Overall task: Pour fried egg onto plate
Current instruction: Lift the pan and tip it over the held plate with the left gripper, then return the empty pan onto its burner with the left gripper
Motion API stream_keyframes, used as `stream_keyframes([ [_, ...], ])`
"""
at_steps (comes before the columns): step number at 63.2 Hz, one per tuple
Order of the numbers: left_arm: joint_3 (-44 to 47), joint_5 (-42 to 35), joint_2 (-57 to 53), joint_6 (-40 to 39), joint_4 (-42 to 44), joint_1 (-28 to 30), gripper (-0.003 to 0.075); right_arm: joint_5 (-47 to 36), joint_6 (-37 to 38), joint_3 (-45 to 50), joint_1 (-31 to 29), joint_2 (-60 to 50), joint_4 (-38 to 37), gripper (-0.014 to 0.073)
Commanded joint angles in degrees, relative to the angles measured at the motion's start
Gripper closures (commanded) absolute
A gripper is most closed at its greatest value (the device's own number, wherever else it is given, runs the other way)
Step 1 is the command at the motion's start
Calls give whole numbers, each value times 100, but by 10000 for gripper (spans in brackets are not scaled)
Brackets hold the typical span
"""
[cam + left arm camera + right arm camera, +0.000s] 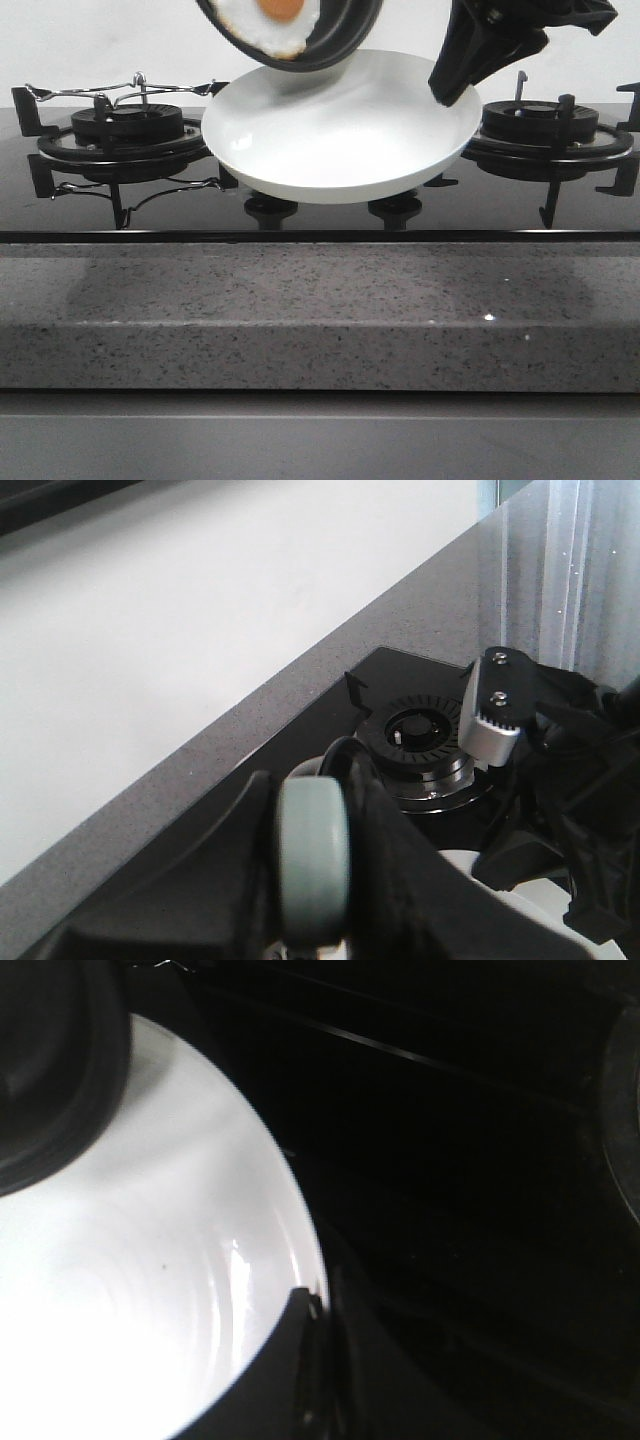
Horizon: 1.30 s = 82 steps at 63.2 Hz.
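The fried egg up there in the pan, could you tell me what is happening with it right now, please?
The black pan is tilted above the white plate, and the fried egg lies against its lower side, not yet on the plate. The right gripper holds the plate by its rim, raised above the stove between the two burners. The left gripper appears to hold the pan's handle, though the grip is hard to make out. The plate is bare so far.
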Motion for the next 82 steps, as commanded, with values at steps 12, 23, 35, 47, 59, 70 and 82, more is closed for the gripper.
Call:
stream_keyframes([
  [12,-179,-785,-242,-11,255,-272,741,-300,-38,-154,1,-207,152,711],
  [23,-179,-785,-242,-11,255,-272,741,-300,-38,-154,1,-207,152,711],
  [35,-179,-775,-242,-11,265,-272,741,-300,-38,-154,1,-207,152,711],
  [47,-179,-775,-242,-11,326,-261,741,-300,-38,-154,1,-207,152,711],
  [59,-200,-725,-242,-415,272,-6,741,-300,-38,-154,1,-207,152,711],
  [70,-199,-483,-242,-643,-322,845,741,-300,-38,-154,1,-207,152,711],
  [82,-199,78,-228,-643,-1921,2340,741,-300,-38,-154,1,-207,152,711],
])
